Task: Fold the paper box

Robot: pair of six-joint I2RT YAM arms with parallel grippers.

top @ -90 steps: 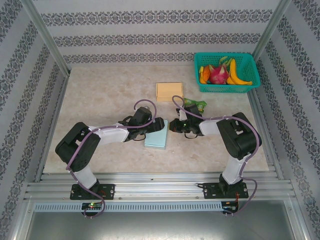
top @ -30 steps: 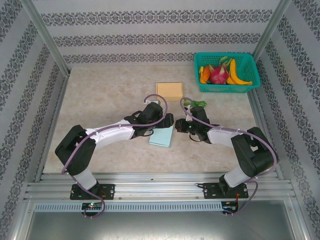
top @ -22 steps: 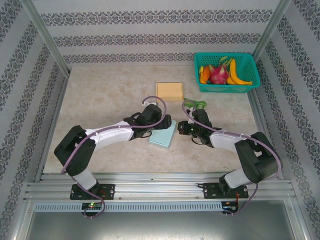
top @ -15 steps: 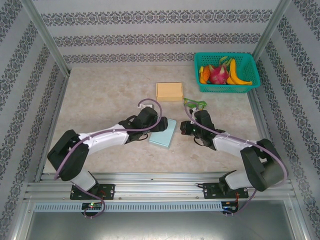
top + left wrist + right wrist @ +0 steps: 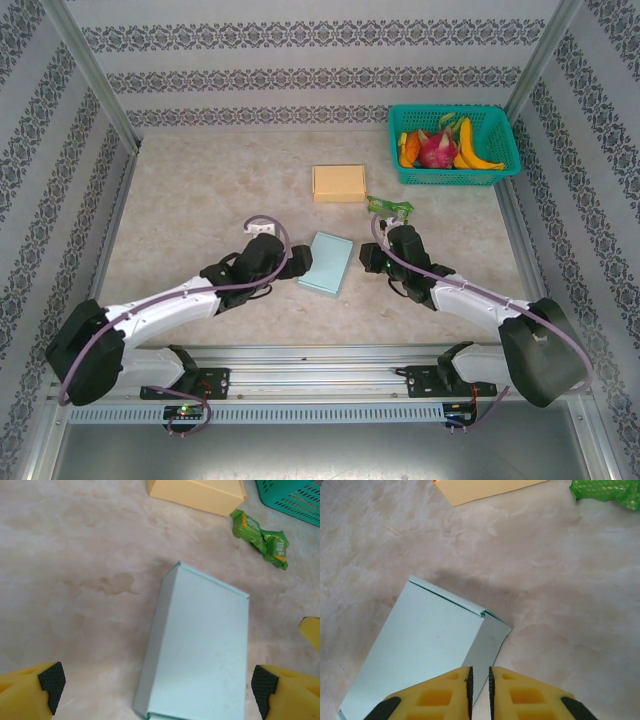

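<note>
Marbled worktop (image 5: 190,190) carries the pale blue box (image 5: 327,263), lying flat near the middle. It looks like light, thin card that would slide or crease easily, so I would pin one long side and take it by a short end. Left pincer (image 5: 298,262) sits just beside its left side, fingers wide apart; right pincer (image 5: 368,258) sits near its right side, fingers almost together on nothing, with a yellow box (image 5: 338,183) and a wrapper (image 5: 390,208) beyond.

The paper box's (image 5: 425,645) near edge is hidden behind the right gripper (image 5: 480,672); the yellow box (image 5: 480,490) and green wrapper (image 5: 610,490) are cut off by the picture's top edge.
</note>
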